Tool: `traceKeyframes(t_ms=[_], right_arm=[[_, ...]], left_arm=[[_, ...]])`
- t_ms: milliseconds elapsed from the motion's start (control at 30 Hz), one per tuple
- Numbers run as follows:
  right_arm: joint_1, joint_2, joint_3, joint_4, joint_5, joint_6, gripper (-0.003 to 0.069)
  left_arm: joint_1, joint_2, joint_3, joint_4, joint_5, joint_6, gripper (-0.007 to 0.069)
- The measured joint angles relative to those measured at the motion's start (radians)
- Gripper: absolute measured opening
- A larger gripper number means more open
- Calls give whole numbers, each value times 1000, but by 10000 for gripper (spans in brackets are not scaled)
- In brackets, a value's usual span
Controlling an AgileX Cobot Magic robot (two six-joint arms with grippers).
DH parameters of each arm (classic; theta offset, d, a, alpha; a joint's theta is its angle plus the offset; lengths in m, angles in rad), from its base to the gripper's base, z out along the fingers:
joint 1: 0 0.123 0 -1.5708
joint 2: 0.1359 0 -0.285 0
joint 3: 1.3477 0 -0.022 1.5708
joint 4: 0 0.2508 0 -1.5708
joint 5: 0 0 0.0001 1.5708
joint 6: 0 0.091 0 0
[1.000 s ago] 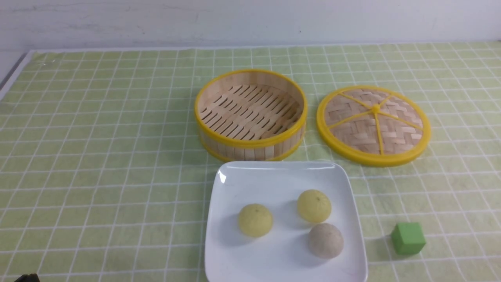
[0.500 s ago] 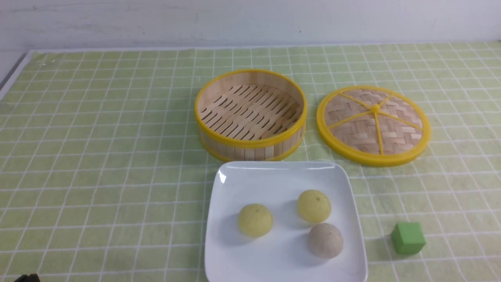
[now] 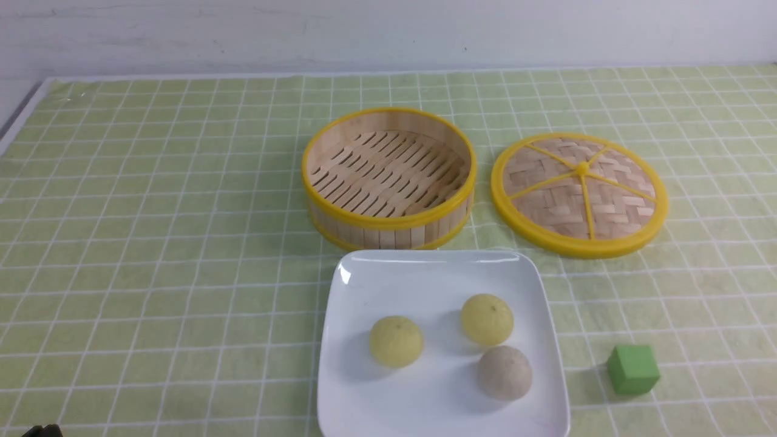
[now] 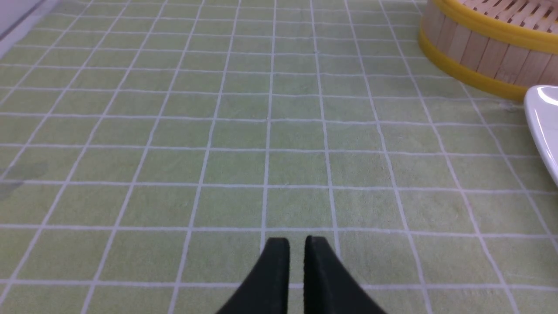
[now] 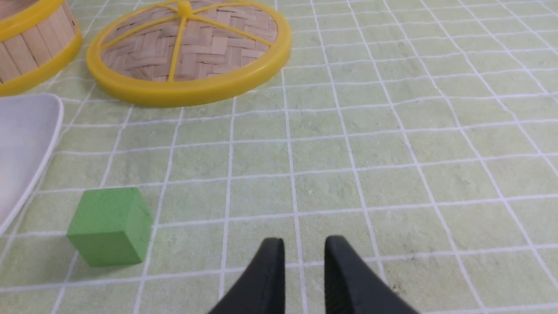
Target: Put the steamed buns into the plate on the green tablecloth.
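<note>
Two pale-yellow steamed buns (image 3: 396, 340) (image 3: 487, 319) lie in the white square plate (image 3: 425, 279) on the green tablecloth (image 3: 152, 243), near the front middle. My left gripper (image 4: 296, 240) hovers low over bare cloth to the left of the plate, its jaws nearly together and empty; only a dark tip of it (image 3: 41, 431) shows in the front view. My right gripper (image 5: 304, 239) hovers over bare cloth to the right of the plate, its jaws a little apart and empty. The plate's rim shows in the left wrist view (image 4: 545, 117) and in the right wrist view (image 5: 22, 139).
A grey-beige speckled ball (image 3: 505, 372) lies in the plate beside the buns. The yellow-rimmed bamboo basket (image 3: 388, 176) stands behind the plate, its woven lid (image 3: 580, 193) flat to its right. A small green cube (image 3: 633, 369) sits right of the plate, close to my right gripper (image 5: 109, 224).
</note>
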State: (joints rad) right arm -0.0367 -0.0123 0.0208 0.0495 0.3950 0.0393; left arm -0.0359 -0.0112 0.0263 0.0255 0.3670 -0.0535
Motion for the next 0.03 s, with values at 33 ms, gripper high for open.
traceKeyframes(t_ms=[33], right_arm=[[0,0,0,0,0,0,163]], left_arm=[[0,0,0,0,0,0,88]])
